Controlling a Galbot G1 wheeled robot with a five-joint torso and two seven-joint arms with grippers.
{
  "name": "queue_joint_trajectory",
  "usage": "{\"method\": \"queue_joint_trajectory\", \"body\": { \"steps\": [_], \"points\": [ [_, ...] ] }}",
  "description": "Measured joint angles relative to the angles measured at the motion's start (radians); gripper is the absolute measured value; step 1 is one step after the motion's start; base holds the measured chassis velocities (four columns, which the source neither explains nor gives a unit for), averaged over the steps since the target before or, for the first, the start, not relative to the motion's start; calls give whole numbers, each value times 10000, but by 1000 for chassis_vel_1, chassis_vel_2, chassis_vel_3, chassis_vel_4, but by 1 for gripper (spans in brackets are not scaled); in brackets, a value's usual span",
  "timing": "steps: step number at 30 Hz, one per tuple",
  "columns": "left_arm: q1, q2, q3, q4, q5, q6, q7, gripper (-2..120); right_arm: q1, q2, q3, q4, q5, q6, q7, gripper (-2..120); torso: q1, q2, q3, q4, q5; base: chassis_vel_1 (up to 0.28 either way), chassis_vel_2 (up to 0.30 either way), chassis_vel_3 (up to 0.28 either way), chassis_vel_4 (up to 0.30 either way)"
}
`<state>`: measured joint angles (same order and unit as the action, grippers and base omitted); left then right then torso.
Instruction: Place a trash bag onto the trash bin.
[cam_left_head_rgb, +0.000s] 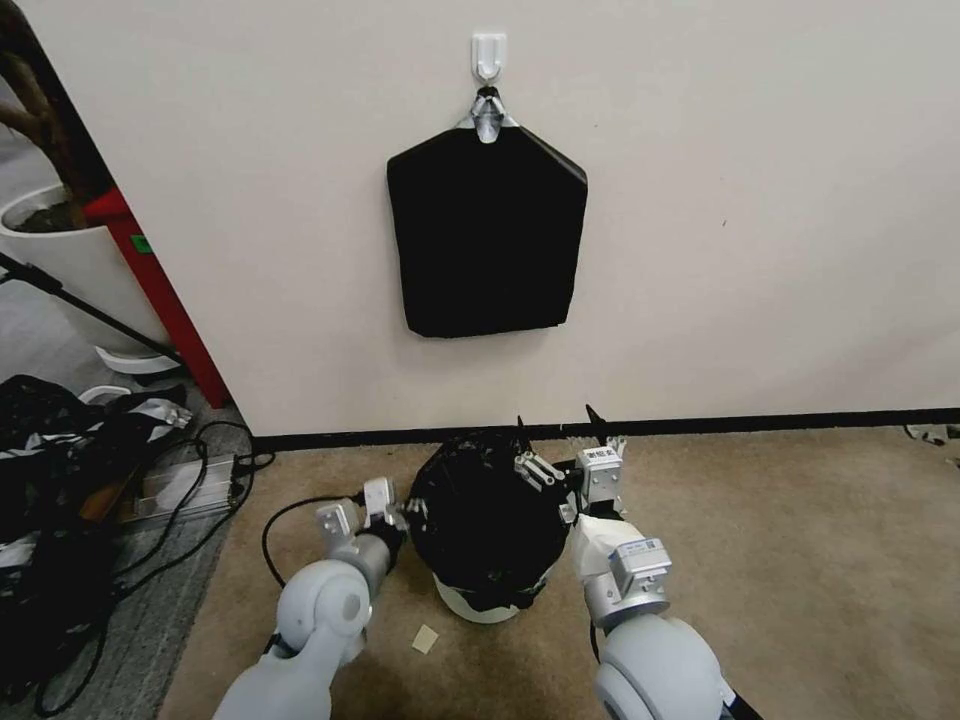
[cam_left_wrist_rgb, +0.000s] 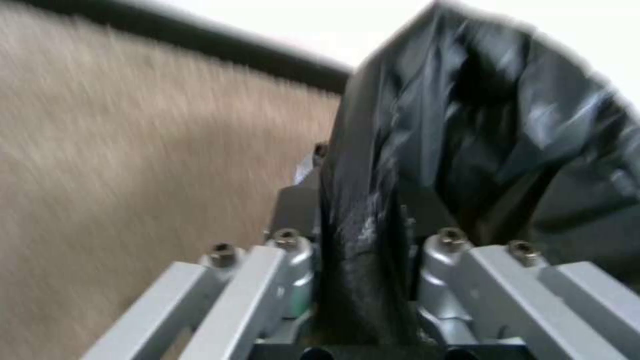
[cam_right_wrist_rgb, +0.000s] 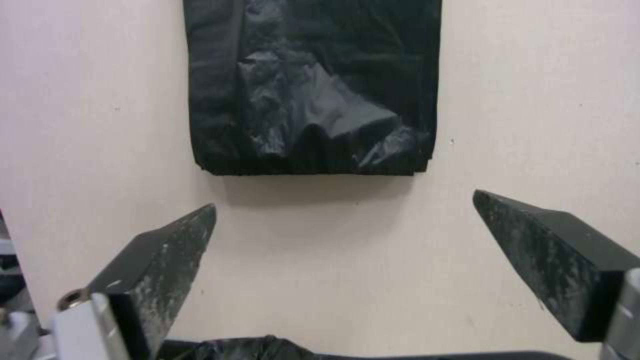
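Cream wall (cam_left_head_rgb: 760, 200) plain, edged at the bottom by a black baseboard (cam_left_head_rgb: 780, 422). Floor covered in tan carpet (cam_left_head_rgb: 830, 560). White hook (cam_left_head_rgb: 488, 52) fixed high on the wall; flat black pack (cam_left_head_rgb: 487, 235) hung from it by a silver clip (cam_left_head_rgb: 487, 118). Red panel (cam_left_head_rgb: 160, 290) and white plant pot (cam_left_head_rgb: 80, 265) seen far left, tangled black cables (cam_left_head_rgb: 200, 470) below them.

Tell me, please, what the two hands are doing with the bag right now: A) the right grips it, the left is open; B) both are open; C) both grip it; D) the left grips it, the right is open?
D: the left hand pinches the bag between its fingers, while the right hand gapes empty.
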<state>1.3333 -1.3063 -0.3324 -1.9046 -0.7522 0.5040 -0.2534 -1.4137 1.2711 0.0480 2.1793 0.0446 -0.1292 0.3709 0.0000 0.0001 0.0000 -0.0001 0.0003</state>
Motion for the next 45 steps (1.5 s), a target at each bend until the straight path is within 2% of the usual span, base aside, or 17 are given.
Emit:
{"method": "queue_joint_trajectory", "body": {
  "steps": [1, 5, 8, 9, 10, 11, 12, 13, 14, 15, 16, 17, 18, 19, 21, 23, 45],
  "points": [
    [0, 0, 0, 0, 0, 0, 0, 27, 0, 0, 0, 0, 0, 0, 0, 99, 0, 0, 0, 0, 0, 0, 0, 0, 0],
    [330, 89, -83, -663, 610, -141, 59, 40, 50, 22, 135, -170, 159, 312, -1, 100, 0, 0, 0, 1, -2, 0, 0, 0, 0],
    [733, 198, -202, -1083, 2114, -925, 386, 54, 54, 204, 504, -449, 324, 917, -35, 100, 0, -1, 0, 2, -2, 0, 0, 0, 0],
    [733, 198, -202, -1083, 2114, -925, 386, 54, 54, 204, 504, -449, 324, 917, -35, 100, 0, -1, 0, 2, -2, 0, 0, 0, 0],
    [888, 224, -242, -1119, 2456, -2133, 715, 63, 55, 386, 947, -634, 208, 1369, -155, 100, 0, -1, 0, 4, -2, 0, 0, 0, 0],
    [924, 224, -241, -1079, 2504, -2855, 914, 64, 45, 471, 1157, -681, 109, 1514, -210, 100, -1, -1, 0, 4, -2, 0, 0, 0, 0],
    [900, 168, -298, -758, 2710, -4559, 1475, 71, -14, 713, 1703, -775, -194, 1861, -368, 100, 0, -1, 0, 2, 1, 0, 0, 0, 0],
    [900, 168, -298, -758, 2710, -4559, 1475, 71, -14, 713, 1703, -775, -194, 1861, -368, 100, 0, -1, 0, 2, 1, 0, 0, 0, 0],
    [842, 57, -426, -481, 2996, -5819, 2006, 75, -119, 1016, 2363, -894, -609, 2342, -579, 100, 0, -1, 1, 3, -7, 0, 0, 0, 0],
    [803, -28, -550, -362, 3236, -6531, 2288, 79, -191, 1212, 2778, -974, -857, 2665, -689, 100, 0, -1, 0, 2, -9, 0, 0, 0, 0],
    [803, -28, -550, -362, 3236, -6531, 2288, 79, -191, 1212, 2778, -974, -857, 2665, -689, 100, 0, -1, 0, 2, -9, 0, 0, 0, 0],
    [790, -174, -774, -299, 3611, -7529, 2588, 86, -408, 1706, 3737, -1165, -1395, 3369, -869, 100, 0, -1, 0, 1, -1, 0, 0, 0, 0],
    [849, -260, -932, -376, 3796, -7949, 2706, 91, -669, 2024, 4321, -1204, -1598, 3729, -1015, 100, 0, -1, 0, -1, -1, 0, 0, 0, 0],
    [849, -260, -932, -376, 3796, -7949, 2706, 91, -669, 2024, 4321, -1204, -1598, 3729, -1015, 100, 0, -1, 0, -1, -1, 0, 0, 0, 0],
    [887, -364, -1292, -617, 3894, -8315, 2873, 99, -1120, 2375, 5033, -1070, -1784, 3997, -1180, 100, 0, 0, 0, -2, -1, 0, 0, 0, 0],
    [879, -394, -1479, -704, 3901, -8424, 2981, 99, -1280, 2477, 5267, -970, -1831, 4077, -1253, 100, 0, 0, -1, -1, -2, 0, 0, 0, 0],
    [860, -402, -1514, -734, 3855, -8428, 3005, 100, -1310, 2463, 5229, -908, -1799, 4024, -1279, 100, 0, 0, 0, 1, -3, 0, 0, 0, 0]
  ]
}}
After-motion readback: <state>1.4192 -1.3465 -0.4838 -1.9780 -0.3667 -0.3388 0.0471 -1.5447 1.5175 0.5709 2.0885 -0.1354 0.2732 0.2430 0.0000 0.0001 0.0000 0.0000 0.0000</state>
